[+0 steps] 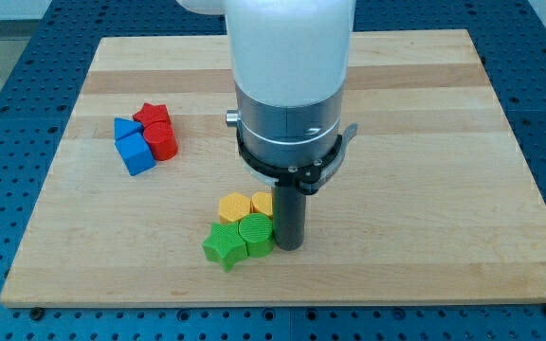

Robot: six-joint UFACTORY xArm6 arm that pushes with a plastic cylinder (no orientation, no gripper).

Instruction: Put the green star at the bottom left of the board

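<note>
Seven or so coloured blocks share a pale wooden worktop (415,275), and nearest the frame's lower edge sits the green star (223,245), just left of centre and close to the board's bottom rim. Touching its right side is a green cylinder (254,232), and my tip (289,247) stands hard against that cylinder's right flank, so the star is one block removed from the rod. Behind them lie a yellow hexagon-like block (234,206) and a second yellow block (263,203) partly hidden by the rod. No jaws exist on this arm; it ends in the bare rod, so nothing is clasped. Judged from this layout, a clean shove would come from the star's right and slightly above, driving it leftward along the bottom edge, yet the cylinder in between would likely travel too unless the tip first works round it. Bare wood runs from the star to the lower-left corner, though the near rim leaves little margin. Farther off, upper left, a blue cube (137,152), another blue block (126,128), a red cylinder (162,140) and a red star (151,115) cluster well apart.
</note>
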